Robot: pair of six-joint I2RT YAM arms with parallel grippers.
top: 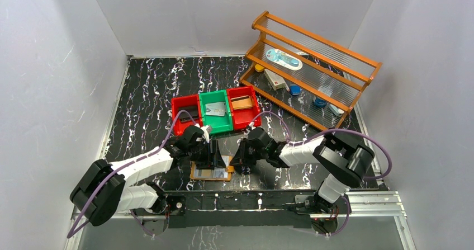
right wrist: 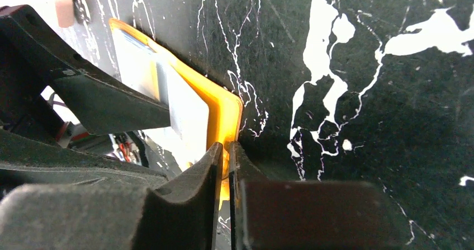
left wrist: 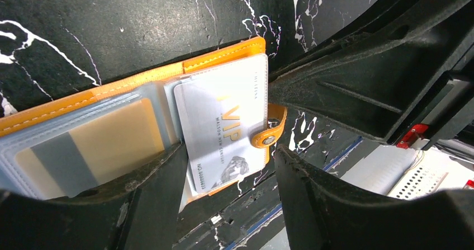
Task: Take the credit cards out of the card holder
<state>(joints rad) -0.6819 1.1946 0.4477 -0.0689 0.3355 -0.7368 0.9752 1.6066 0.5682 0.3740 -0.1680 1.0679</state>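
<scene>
Right fingers [right wrist: 179, 205] are pinching the open card holder's [right wrist: 226, 110] edge; left fingers [left wrist: 145, 205], spread, are straddling a silver credit card [left wrist: 223, 121].

The top camera hangs above and behind the 2 arm bases [top: 167, 205] and looks down and forward from far off, taking in the whole black marbled table [top: 145, 93]. The left wrist camera looks steeply down between its own fingers [left wrist: 151, 205], very close over the open card holder [left wrist: 223, 60]. The right wrist camera sits low and looks at a slant across the table past its own fingers. All 3 views share the card holder near the table's front edge.
</scene>
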